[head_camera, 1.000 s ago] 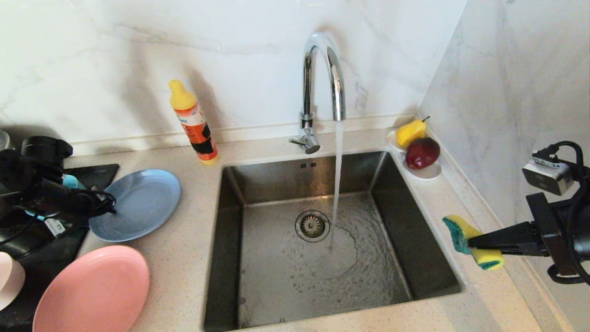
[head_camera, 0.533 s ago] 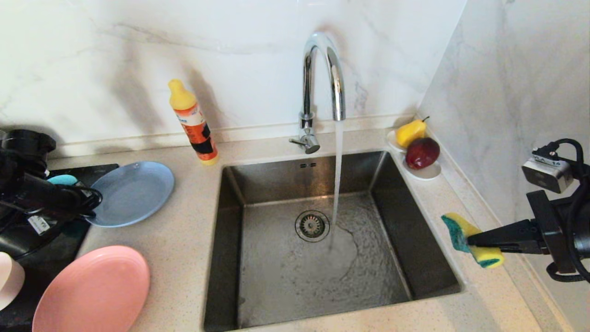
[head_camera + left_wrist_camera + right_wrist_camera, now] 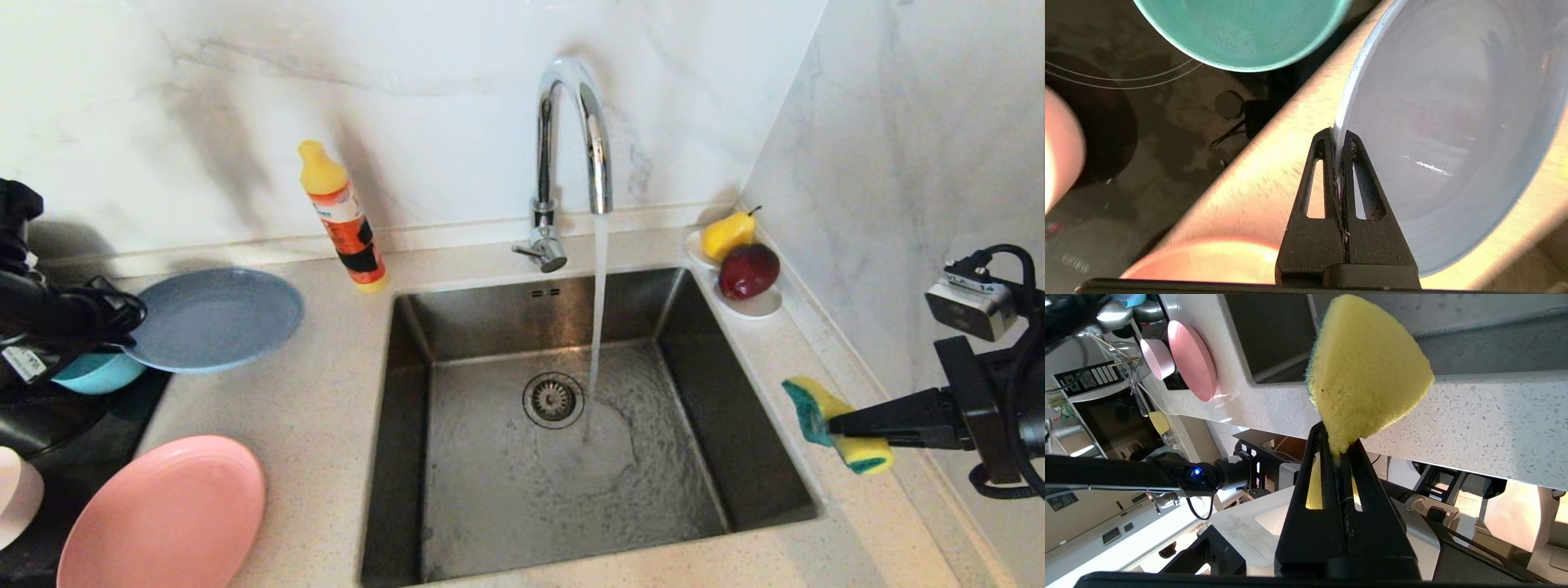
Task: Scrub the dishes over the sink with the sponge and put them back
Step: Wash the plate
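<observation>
Counter: speckled stone worktop (image 3: 326,457) around the sink (image 3: 563,482), marble walls behind and to the right.
Left gripper (image 3: 1337,139): clamped tight on the rim of the grey-blue plate (image 3: 214,318), held tilted above the counter's left edge.
Right gripper (image 3: 834,426): closed on the sponge (image 3: 824,420), hovering over the sink's right rim.
Nearby: teal bowl (image 3: 98,371) under the plate; salmon-pink plate (image 3: 167,514) on the front left; detergent bottle (image 3: 341,216) beside the sink's back corner.
Sink: water runs from the faucet (image 3: 571,139) beside the drain strainer (image 3: 553,400).
White dish (image 3: 755,304): pear and apple.

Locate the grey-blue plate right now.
Head view, far left: the grey-blue plate is pinched at its rim by the left gripper, lifted over the counter left of the sink, beside the teal bowl.
</observation>
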Controlling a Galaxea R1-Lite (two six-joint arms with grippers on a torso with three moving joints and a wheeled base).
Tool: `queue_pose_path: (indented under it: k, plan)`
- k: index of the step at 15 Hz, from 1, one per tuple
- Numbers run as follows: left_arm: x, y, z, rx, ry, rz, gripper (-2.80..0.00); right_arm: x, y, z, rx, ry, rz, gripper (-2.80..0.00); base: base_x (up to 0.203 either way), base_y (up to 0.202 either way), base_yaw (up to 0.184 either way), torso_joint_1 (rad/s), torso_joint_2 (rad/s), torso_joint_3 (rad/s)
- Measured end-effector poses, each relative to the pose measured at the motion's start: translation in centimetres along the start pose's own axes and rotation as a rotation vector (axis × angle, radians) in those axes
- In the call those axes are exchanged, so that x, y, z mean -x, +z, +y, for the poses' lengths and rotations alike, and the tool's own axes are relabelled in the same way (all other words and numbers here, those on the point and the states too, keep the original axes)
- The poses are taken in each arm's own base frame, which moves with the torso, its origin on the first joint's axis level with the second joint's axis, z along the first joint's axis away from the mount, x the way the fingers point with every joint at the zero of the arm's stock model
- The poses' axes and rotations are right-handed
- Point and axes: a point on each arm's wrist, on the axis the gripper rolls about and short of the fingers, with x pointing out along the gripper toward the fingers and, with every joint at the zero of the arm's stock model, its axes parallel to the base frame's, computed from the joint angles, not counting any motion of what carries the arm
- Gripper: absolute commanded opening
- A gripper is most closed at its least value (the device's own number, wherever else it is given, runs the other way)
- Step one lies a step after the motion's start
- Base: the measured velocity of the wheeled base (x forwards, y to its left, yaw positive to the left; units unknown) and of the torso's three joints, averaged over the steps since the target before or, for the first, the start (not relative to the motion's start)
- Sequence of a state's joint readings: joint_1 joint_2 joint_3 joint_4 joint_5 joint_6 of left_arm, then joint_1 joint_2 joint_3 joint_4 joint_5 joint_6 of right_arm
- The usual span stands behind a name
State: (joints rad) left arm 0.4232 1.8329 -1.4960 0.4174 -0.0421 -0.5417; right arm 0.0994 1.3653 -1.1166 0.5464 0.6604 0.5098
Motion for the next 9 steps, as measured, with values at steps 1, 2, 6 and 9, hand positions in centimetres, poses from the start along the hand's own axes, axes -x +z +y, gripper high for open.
queue_pose_path:
  k: [1,2,6,9]
  plan:
    - [1.2,0.2,-0.2,0.002,-0.009,-0.015,-2.80,0.0,0.0,0.0,0.000,0.001,0.001,-2.80,0.000,0.000,0.000,0.000,0.00,0.000]
    - [2.5,0.3,-0.4,0.002,-0.019,-0.032,-2.80,-0.1,0.0,0.0,0.000,0.000,0.003,-2.80,0.000,0.000,0.000,0.000,0.00,0.000]
    - [7.8,0.5,-0.7,-0.005,-0.071,-0.119,-2.80,0.0,-0.3,-0.1,-0.004,-0.002,0.006,-2.80,0.000,0.000,0.000,0.000,0.00,0.000]
    - [12.2,0.1,-0.7,-0.018,-0.104,-0.167,-2.80,0.1,-0.5,-0.1,-0.009,-0.006,0.010,-2.80,0.000,0.000,0.000,0.000,0.00,0.000]
